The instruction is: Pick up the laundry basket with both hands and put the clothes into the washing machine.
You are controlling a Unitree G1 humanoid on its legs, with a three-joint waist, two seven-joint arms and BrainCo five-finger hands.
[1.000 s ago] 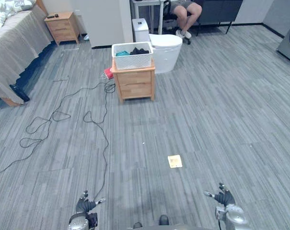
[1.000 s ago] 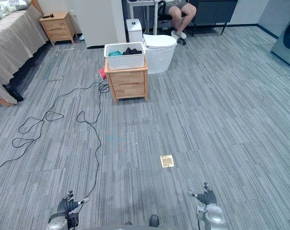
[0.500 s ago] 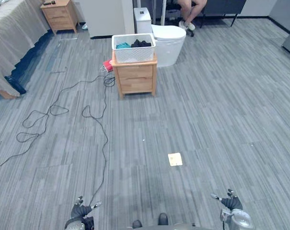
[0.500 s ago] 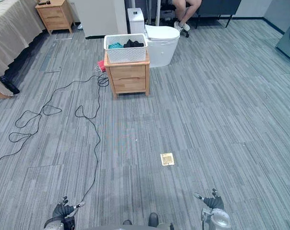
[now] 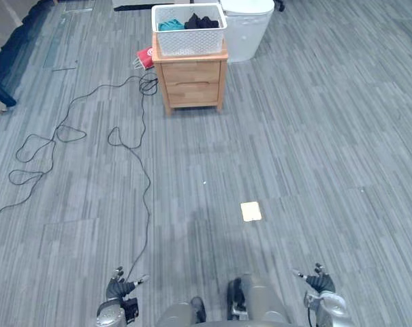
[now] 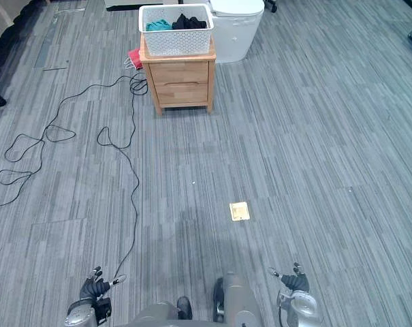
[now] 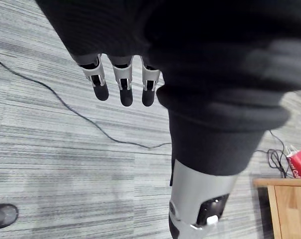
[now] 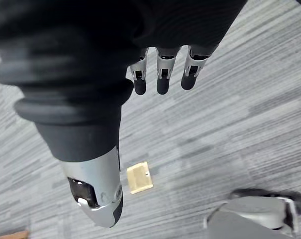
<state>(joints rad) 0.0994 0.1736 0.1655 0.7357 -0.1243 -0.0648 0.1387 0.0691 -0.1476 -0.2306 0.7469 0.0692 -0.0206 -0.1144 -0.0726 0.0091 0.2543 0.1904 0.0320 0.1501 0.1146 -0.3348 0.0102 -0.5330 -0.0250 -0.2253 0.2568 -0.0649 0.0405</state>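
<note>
The view has shifted downward; the laundry basket (image 5: 189, 39) tops a wooden nightstand (image 5: 191, 88).

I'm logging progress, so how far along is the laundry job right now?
Nothing looks done: the laundry basket, clothes inside, sits on the wooden nightstand far ahead. Both the left hand and right hand are open and empty. Reaching, lifting and loading all remain.

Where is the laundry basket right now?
In the left eye view the white laundry basket sits at the top centre, on a wooden nightstand, with a white rounded unit just behind it to the right.
</note>
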